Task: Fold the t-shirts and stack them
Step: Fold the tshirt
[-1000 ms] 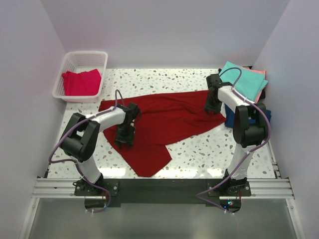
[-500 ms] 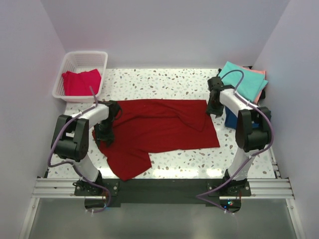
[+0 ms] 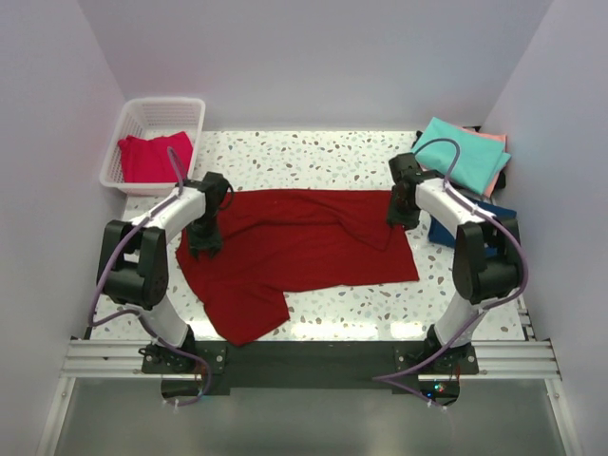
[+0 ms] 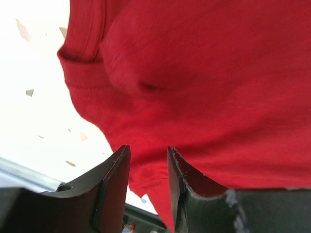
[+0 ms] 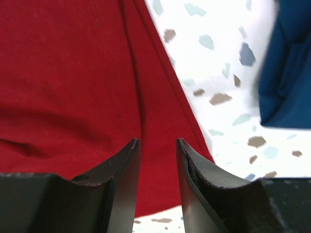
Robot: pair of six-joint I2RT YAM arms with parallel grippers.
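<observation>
The large dark red t-shirt (image 3: 304,237) lies spread on the terrazzo table, with one flap hanging toward the near left. My left gripper (image 3: 203,242) stands over its left edge. In the left wrist view its jaws (image 4: 148,155) are apart, with red cloth (image 4: 204,73) under them and nothing pinched. My right gripper (image 3: 403,215) stands over the shirt's far right corner. Its jaws (image 5: 158,145) are also apart above the red cloth (image 5: 73,73). A pinkish-red shirt (image 3: 152,157) lies in the basket. Folded teal (image 3: 465,157) and salmon pink (image 3: 496,140) shirts lie at the back right, and a navy one (image 3: 446,228) lies beside them.
The white lattice basket (image 3: 161,103) stands at the back left corner. The navy shirt (image 5: 286,82) lies close to the right of my right gripper. White walls enclose the table on three sides. Bare terrazzo (image 3: 313,152) shows behind the red shirt.
The red shirt was drawn toward the front and left and spread flatter a second ago. It has since lain still, while both grippers shifted slightly along its far edge.
</observation>
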